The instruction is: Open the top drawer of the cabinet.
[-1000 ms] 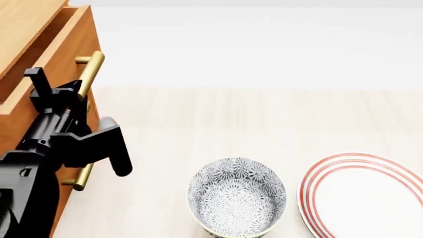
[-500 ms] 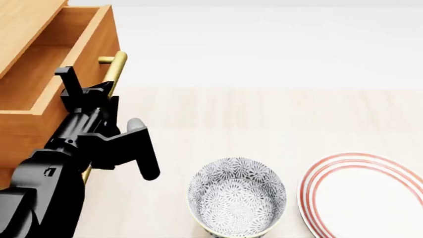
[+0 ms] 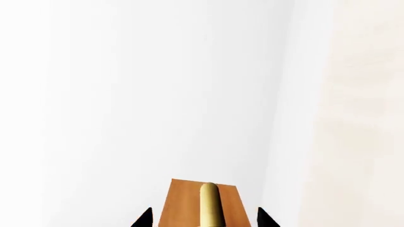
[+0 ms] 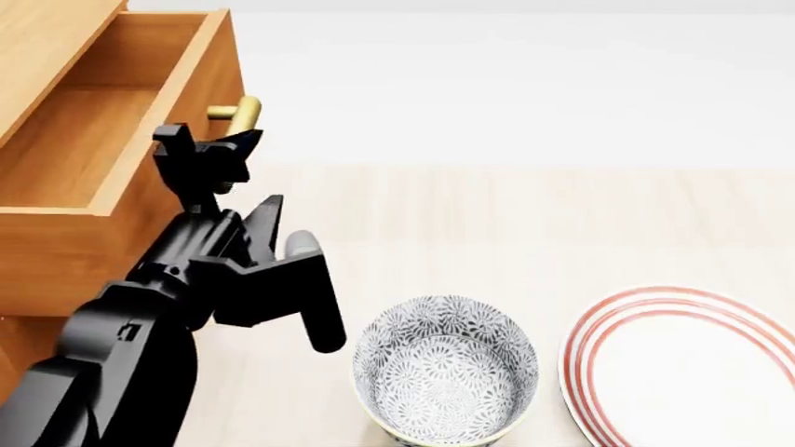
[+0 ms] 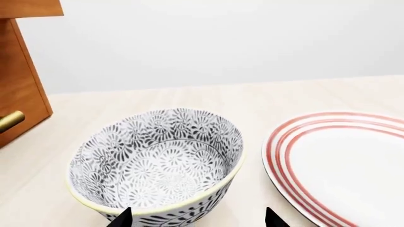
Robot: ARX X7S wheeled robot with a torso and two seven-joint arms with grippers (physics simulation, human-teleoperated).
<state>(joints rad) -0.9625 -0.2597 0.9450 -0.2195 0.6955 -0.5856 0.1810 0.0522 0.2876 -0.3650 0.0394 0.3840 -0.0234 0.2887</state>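
Note:
The cabinet (image 4: 50,37) stands at the left of the head view. Its top drawer (image 4: 87,140) is pulled well out, showing its plain wooden inside. The drawer's brass handle (image 4: 238,113) sticks out from the front panel. My left gripper (image 4: 208,145) sits at that handle, open. In the left wrist view the handle (image 3: 210,203) runs between the two black fingertips (image 3: 143,218) of the left gripper (image 3: 203,220), with a gap on each side. My right gripper (image 5: 197,218) is open, just short of the patterned bowl (image 5: 158,161); it is out of the head view.
The patterned bowl (image 4: 445,372) stands on the pale table near the front. A white plate with red rings (image 4: 683,363) lies to its right. The lower drawer's brass handle (image 5: 9,121) shows beside the bowl in the right wrist view.
The top drawer has slid farther out of the cabinet, toward the right of the head view. My left arm has moved with it, and its fingers now stand spread at the handle.

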